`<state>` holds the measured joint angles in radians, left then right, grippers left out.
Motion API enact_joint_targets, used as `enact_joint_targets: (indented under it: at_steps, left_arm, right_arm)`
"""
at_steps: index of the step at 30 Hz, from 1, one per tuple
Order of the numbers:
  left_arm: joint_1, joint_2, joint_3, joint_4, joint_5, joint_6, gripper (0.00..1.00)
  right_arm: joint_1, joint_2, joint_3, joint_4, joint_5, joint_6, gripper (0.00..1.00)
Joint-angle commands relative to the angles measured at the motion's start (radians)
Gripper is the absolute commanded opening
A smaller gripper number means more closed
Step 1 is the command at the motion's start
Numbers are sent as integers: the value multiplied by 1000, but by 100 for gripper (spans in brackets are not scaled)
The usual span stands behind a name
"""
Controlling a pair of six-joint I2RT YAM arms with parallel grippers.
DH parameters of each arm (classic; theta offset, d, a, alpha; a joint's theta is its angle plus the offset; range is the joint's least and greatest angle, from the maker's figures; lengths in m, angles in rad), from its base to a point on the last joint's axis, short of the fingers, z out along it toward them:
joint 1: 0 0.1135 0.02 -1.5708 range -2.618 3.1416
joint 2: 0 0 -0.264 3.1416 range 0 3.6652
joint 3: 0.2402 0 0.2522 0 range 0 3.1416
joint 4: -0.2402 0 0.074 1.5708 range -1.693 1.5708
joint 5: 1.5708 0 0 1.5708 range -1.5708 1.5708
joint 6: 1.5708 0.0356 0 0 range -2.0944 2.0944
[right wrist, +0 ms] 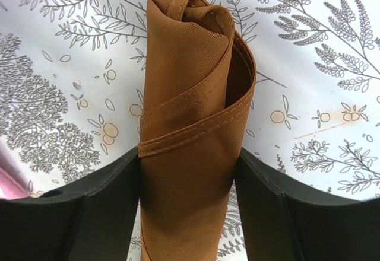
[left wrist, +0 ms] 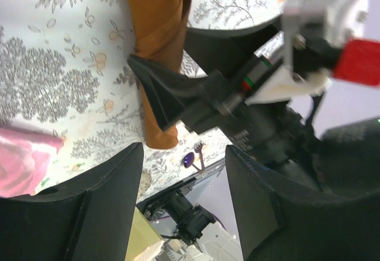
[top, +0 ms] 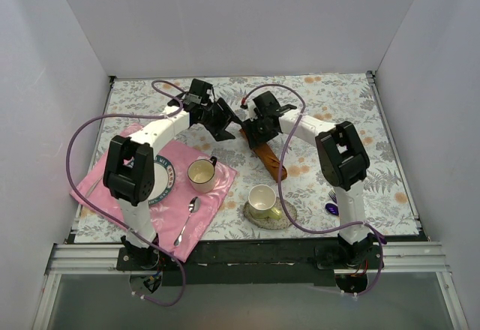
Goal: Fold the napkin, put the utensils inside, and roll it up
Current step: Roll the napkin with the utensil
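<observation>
The rust-orange satin napkin (right wrist: 190, 124) is rolled into a long tube. It sits right between the two fingers of my right gripper (right wrist: 189, 160). One black finger is on each side of the roll, and both look like they touch the cloth. So I think the right gripper has closed on the roll about halfway, as wide as the roll is thick.

This is the part that matters for my next move. The long way of the roll goes straight out from the right gripper, and the fingers cross it. The swirly open end of the roll is on the far side of the fingers. The rest runs back under the gripper, so I have hold of it near one end.

My left gripper (left wrist: 184, 154) is close by, just off to the side of the roll. Its fingers are spread apart with nothing between them. The right gripper is the nearer one, since it is on the roll.

A small purple fork (top: 332, 196) and a dark blue-purple spoon (top: 331, 209) lie on the flowery desk (top: 337, 97), well back from both grippers, near the bottom of the right arm.
</observation>
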<state>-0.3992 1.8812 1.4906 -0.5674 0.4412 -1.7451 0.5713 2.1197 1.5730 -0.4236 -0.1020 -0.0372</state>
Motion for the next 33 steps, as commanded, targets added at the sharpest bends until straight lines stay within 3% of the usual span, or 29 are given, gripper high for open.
enact_joint_targets:
  at_steps: [1, 4, 8, 19, 33]
  left_arm:
    - [7, -129, -21, 0, -13, -25, 57]
    - [7, -151, -27, -5, -9, -31, 57]
    - [8, -177, -32, -12, -1, -37, 57]
    - [7, -266, -87, -12, 37, -60, 57]
    - [10, -324, -101, -38, 100, -42, 57]
  right_arm:
    - [33, 16, -27, -15, 148, 29, 67]
    - [36, 5, -60, 11, 203, 89, 64]
    - [30, 9, -73, 14, 240, 178, 49]
    - [-77, -17, -100, 26, 281, 390, 49]
    - [-430, 51, 30, -53, 294, 717, 54]
